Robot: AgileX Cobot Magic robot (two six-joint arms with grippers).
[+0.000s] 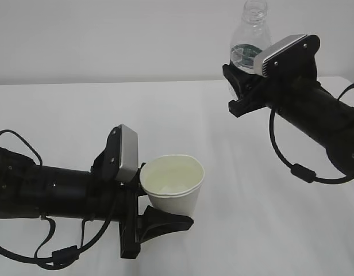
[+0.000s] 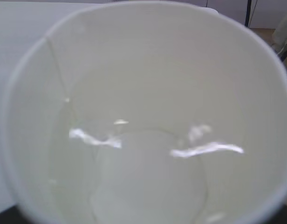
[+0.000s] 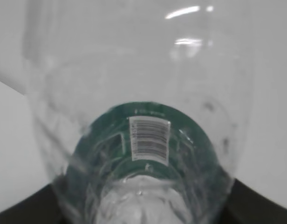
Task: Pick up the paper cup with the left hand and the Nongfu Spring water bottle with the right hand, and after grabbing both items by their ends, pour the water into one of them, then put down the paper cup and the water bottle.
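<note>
My left gripper (image 1: 165,200) is shut on the white paper cup (image 1: 171,184), holding it upright just above the table at the front centre. The cup (image 2: 148,56) fills the left wrist view, and bright glints on a clear liquid surface show water (image 2: 148,177) in its bottom. At the upper right, my right gripper (image 1: 245,77) is shut on the lower part of the Nongfu Spring water bottle (image 1: 250,31), held upright and raised, open neck on top. Its green label with a barcode (image 3: 149,139) shows in the right wrist view. Both grippers' fingertips are mostly hidden.
The white table (image 1: 79,109) stretches under both arms with a pale wall behind it. Black cables hang from the left arm (image 1: 27,190) and the right arm (image 1: 320,115).
</note>
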